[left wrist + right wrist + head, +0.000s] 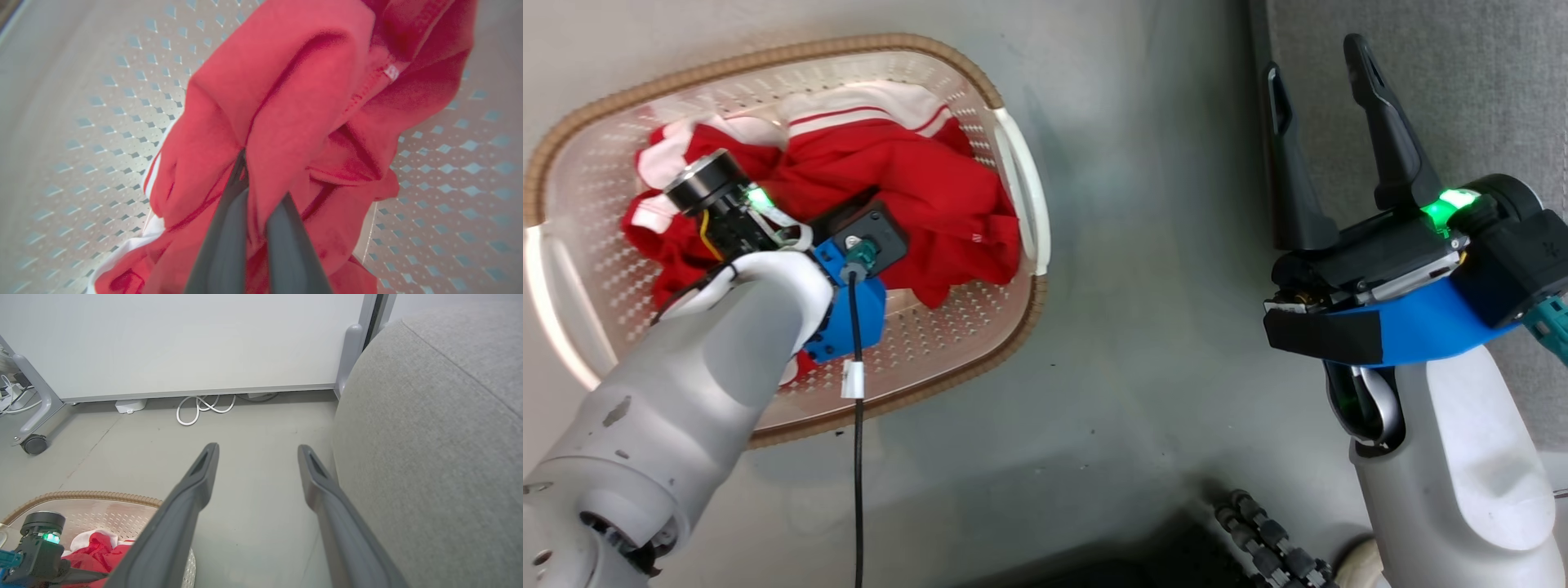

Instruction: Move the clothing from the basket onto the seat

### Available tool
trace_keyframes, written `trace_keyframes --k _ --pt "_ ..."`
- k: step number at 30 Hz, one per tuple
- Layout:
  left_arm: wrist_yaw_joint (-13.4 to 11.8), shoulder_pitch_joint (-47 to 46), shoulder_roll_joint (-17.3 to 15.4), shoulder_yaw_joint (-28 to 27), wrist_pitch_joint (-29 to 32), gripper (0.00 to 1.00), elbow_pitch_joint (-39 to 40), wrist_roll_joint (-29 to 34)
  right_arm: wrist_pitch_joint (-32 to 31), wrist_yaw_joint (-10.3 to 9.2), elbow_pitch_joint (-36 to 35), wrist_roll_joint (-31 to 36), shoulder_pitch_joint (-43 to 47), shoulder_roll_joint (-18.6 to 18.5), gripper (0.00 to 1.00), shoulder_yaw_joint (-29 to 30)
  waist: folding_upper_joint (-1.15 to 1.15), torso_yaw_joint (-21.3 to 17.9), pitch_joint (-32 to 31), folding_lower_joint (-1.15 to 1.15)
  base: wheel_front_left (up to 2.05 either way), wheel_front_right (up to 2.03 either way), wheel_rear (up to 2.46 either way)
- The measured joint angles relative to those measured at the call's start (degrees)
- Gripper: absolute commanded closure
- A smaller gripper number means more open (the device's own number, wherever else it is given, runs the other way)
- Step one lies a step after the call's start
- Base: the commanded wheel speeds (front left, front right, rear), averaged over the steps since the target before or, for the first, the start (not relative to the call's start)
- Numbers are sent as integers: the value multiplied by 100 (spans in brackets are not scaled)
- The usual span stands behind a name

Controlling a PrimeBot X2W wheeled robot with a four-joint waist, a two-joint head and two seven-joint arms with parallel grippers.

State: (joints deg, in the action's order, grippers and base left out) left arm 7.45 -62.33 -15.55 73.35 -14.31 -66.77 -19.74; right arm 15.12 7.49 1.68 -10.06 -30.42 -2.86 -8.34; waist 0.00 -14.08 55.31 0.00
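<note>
Left gripper (263, 179) is down in the basket (768, 59), its two fingers squeezed tight on a fold of the clothing (915, 180). The clothing lies in a soft heap from the basket's middle to its far wall. It looks light and floppy, so it may sag and drag; a thick fold near the middle is a good hold. The seat (1462, 82) is off to the right, across the floor (1160, 327). Right gripper (1315, 57) hangs by the seat's edge, fingers wide apart.
</note>
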Motion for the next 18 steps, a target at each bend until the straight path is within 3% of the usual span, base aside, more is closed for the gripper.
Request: trace_keyframes --k 6,18 --pt "0 -63 172 -60 -59 100 338 -249 0 0 71 141 5 -1 0 105 0 226 -200 0 0 0 0" --pt "-223 537 224 -1358 -68 100 1926 -278 0 0 282 392 138 5 0 237 0 794 -1059 0 0 0 0"
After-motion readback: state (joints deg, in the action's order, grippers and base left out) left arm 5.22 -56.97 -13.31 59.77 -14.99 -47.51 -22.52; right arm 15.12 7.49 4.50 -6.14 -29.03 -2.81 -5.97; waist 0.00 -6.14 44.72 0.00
